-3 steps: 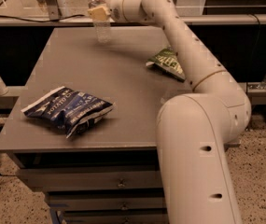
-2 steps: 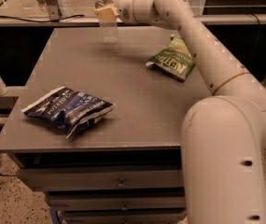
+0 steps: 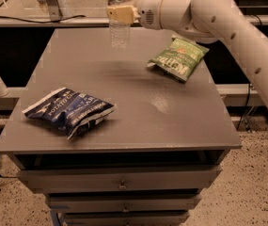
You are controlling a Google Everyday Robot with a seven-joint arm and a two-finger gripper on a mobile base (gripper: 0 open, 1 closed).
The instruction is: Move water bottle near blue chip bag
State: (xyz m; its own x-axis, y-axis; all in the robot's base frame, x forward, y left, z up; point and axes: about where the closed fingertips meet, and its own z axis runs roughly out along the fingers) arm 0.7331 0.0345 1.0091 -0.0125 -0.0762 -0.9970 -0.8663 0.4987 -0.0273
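Shifted along far tabletop (image 3: 138,102) edge: bottle (image 3: 119,34), pinched by gripper (image 3: 121,14). Carry stage, likely. Next: long haul nearer, to blue bag (image 3: 70,111), well apart.

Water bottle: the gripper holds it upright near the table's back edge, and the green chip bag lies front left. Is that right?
Not quite. In the camera view the blue chip bag lies front left; the green chip bag lies back right. The gripper does hold the water bottle upright near the table's back edge.
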